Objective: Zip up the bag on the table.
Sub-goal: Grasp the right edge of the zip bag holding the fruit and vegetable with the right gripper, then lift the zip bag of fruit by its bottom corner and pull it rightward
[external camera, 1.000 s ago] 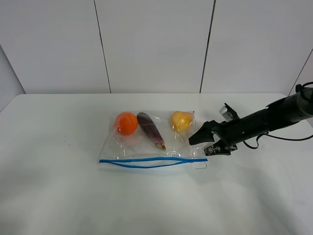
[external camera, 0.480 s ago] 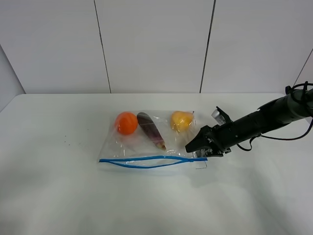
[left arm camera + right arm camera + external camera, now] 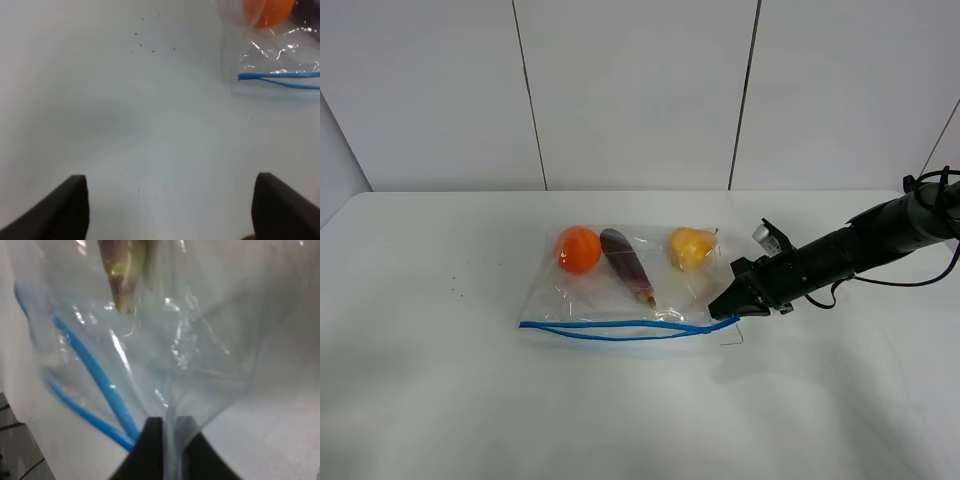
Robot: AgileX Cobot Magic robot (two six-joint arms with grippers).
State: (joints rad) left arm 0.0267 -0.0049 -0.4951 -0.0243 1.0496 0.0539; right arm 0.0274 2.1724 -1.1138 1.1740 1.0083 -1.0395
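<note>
Nearest me the table [image 3: 440, 400] is bare. My left gripper [image 3: 169, 182] hangs over that stretch with its fingers wide apart and nothing between them; it is outside the high camera's view. Next comes the bag [image 3: 590, 300], lying flat near the middle of the table with its blue zipper strip [image 3: 610, 328] along the edge facing me. The two blue tracks bow apart along most of their length, so I judge the zip not yet sealed. At the strip's right end my right gripper [image 3: 722, 308] is clamped on the clear film of the corner. I read that pinch as a hold on the bag, with the tracks still apart and not lined up for pressing. Behind the strip, through the plastic, sit an orange fruit [image 3: 578, 250], a purple vegetable [image 3: 628, 265] and a yellow fruit [image 3: 690, 248], pushed toward the bag's far side, clear of the zip. Beyond is a plain panelled wall [image 3: 640, 90]. I can read no brand, label or lettering anywhere.
</note>
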